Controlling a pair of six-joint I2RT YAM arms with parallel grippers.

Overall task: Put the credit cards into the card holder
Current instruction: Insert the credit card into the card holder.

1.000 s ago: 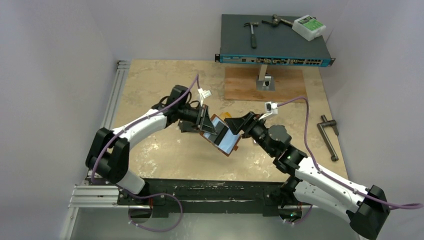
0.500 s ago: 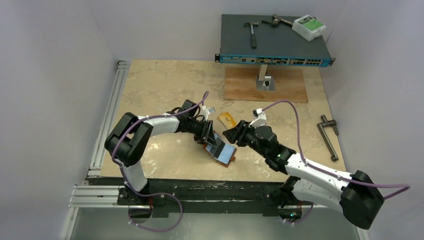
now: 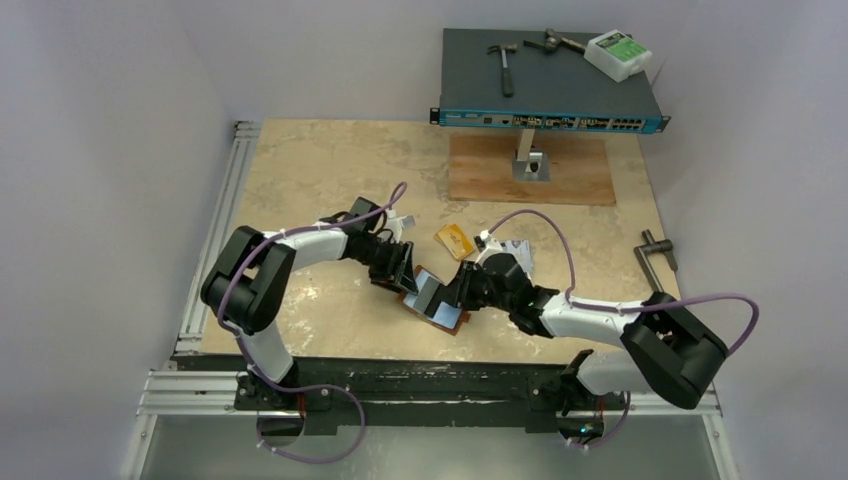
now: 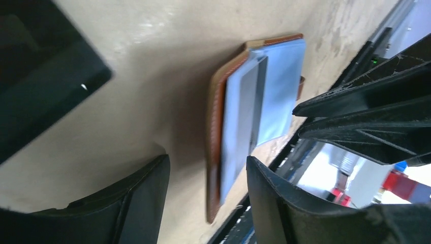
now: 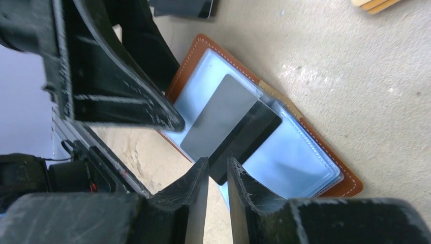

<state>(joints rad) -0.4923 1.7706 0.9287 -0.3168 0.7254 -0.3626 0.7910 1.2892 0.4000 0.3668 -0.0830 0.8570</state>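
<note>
Now, black card [image 5: 234,129] half-pocketed in the card holder [image 5: 300,157]: right pincer [image 5: 217,170], nearly pressed together at its six-o'clock corner, perhaps touching, should push it home; left pincer [image 4: 207,168] spread.

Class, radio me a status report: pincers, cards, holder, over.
Left pincer open at card holder. Right pincer nearly shut at black card, card partly in holder. Gold card loose beyond, nothing blocking.

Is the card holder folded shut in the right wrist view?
No, the card holder lies open, its light blue inside facing up, with a dark card lying on it.
</note>
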